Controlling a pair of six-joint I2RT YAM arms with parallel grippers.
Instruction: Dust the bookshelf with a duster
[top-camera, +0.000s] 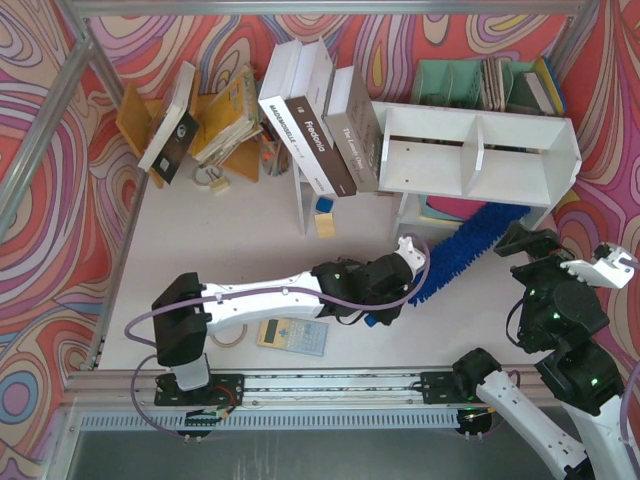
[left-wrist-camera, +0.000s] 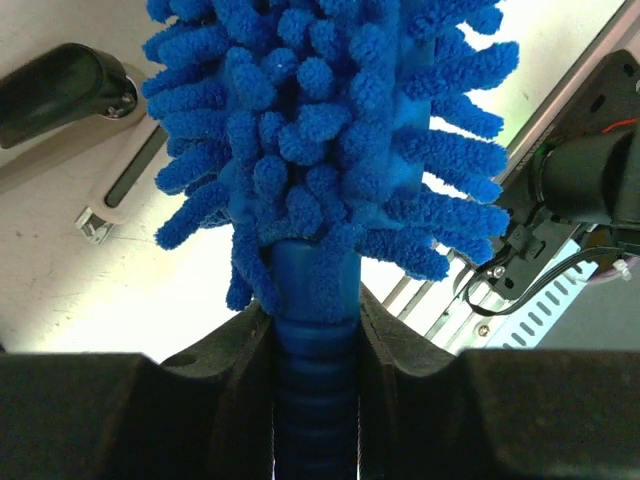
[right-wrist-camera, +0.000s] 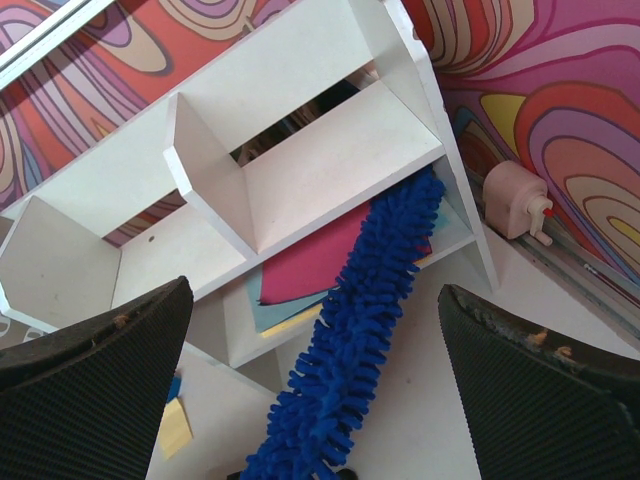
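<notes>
While tight on duster (left-wrist-camera: 320, 150), left gripper (left-wrist-camera: 316, 335).

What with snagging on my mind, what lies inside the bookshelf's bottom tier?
Flat pink paper over a pale blue sheet lies in the bookshelf, with the duster tip reaching in over them. The upper board covers whatever sits deeper.

The white table (top-camera: 250, 262) carries the bookshelf (top-camera: 470, 112) at the fluffy end of the duster (top-camera: 470, 245); a calculator (top-camera: 292, 334) lies near its handle end, and a tape roll (top-camera: 224, 338) farther out that way.
</notes>
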